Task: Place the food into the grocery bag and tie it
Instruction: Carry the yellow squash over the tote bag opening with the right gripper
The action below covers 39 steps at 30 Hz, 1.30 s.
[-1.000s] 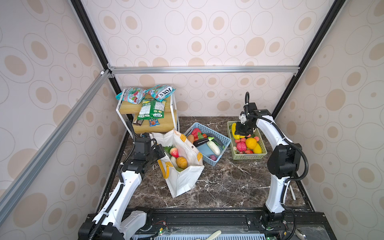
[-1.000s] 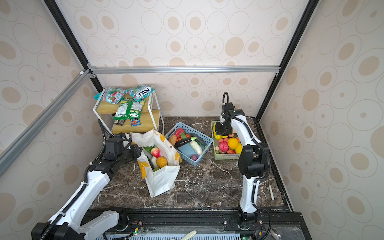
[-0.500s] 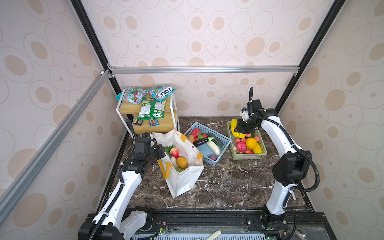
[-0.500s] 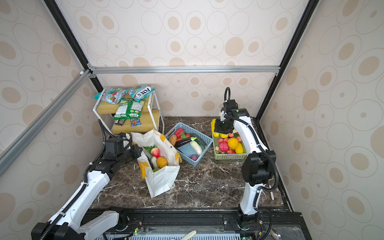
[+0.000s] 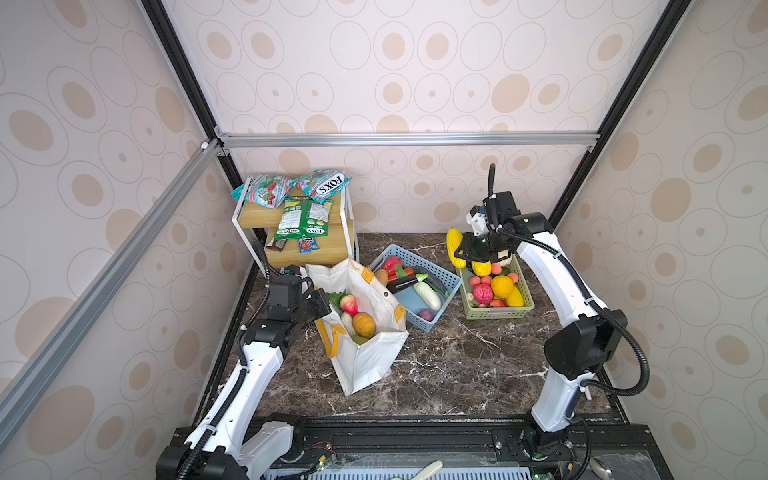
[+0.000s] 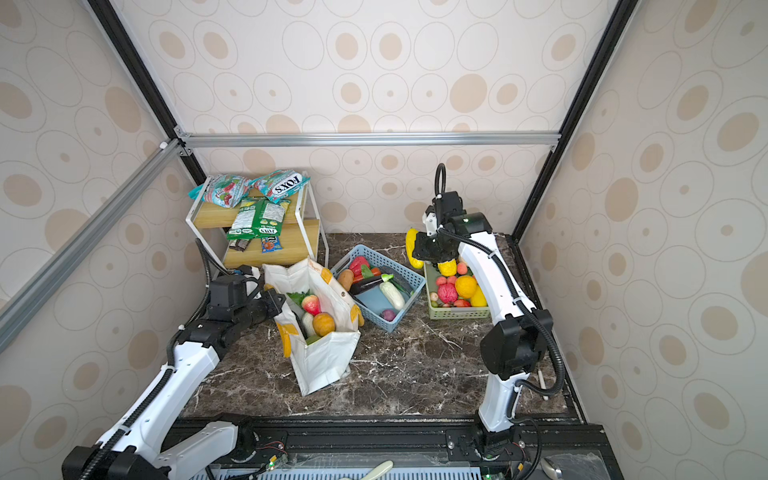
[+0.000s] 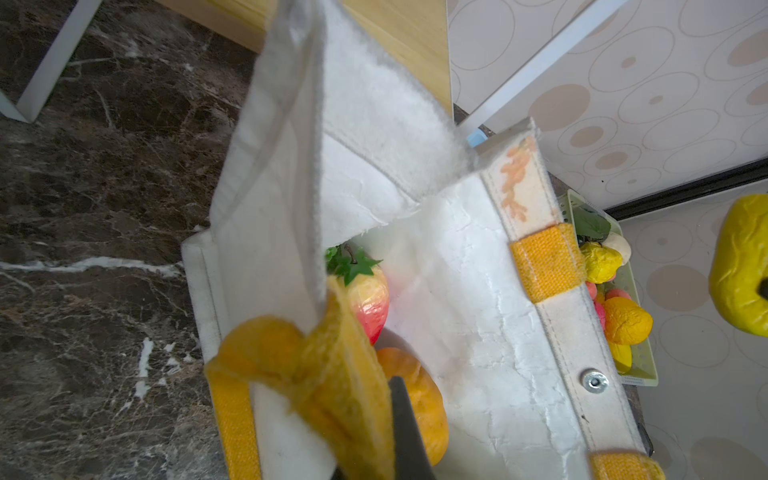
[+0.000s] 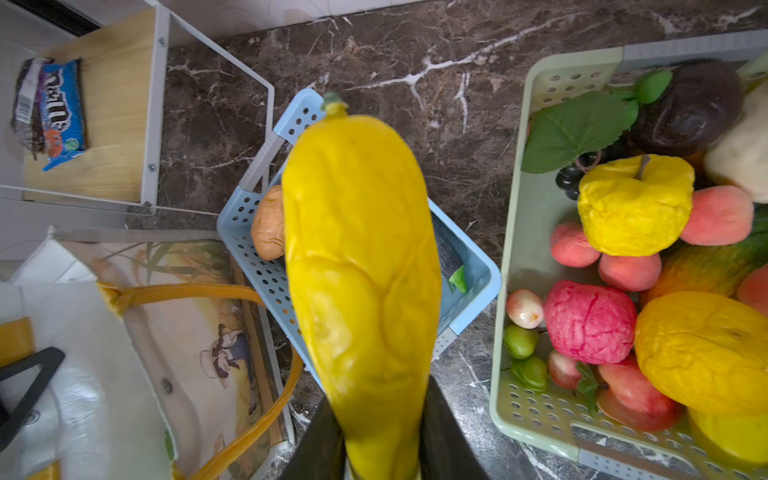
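Note:
The white grocery bag (image 5: 368,361) (image 6: 322,361) stands open at centre-left with a red-yellow fruit (image 5: 349,304) and an orange one (image 5: 363,325) inside. My left gripper (image 5: 323,302) (image 7: 374,419) is shut on the bag's yellow handle (image 7: 328,374) at its near rim. My right gripper (image 5: 466,252) (image 8: 380,436) is shut on a long yellow toy fruit (image 5: 454,248) (image 6: 413,248) (image 8: 361,270), held in the air between the two baskets. More food fills the green basket (image 5: 496,315) (image 8: 503,332) and the blue basket (image 5: 419,325) (image 8: 266,274).
A white-framed wooden shelf (image 5: 307,253) with foil snack packets (image 5: 305,216) stands at the back left, close behind the bag. Black frame posts and patterned walls enclose the dark marble table (image 5: 457,365).
My right gripper has carried the yellow fruit up and to the left, off the green basket's back corner. The left arm and the bag have not moved.

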Each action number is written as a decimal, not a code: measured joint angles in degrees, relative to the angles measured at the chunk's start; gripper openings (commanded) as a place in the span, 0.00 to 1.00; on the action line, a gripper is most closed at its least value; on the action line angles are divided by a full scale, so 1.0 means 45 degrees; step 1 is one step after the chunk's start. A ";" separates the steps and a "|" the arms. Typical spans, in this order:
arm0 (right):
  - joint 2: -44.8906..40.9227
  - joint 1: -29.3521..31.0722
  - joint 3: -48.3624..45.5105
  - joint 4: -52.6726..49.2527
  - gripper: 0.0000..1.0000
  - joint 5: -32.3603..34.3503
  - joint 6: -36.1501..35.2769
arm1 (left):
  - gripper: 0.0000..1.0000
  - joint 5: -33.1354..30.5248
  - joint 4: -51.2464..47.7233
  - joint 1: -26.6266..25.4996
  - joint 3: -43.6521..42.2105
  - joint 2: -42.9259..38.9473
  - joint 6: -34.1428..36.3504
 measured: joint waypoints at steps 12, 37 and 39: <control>-0.0136 0.2176 0.0282 0.0107 0.29 -0.0267 0.0743 | 0.00 0.0097 -0.0112 0.0000 0.0029 -0.0189 0.0049; 0.0165 0.5542 0.0457 0.1054 0.29 -0.1010 0.1710 | 0.00 0.0296 -0.0583 0.0000 0.0515 -0.0078 0.0321; 0.0418 0.5702 0.0534 0.1107 0.29 -0.1093 0.1715 | 0.00 0.0287 -0.0583 0.0000 0.0534 -0.0063 0.0325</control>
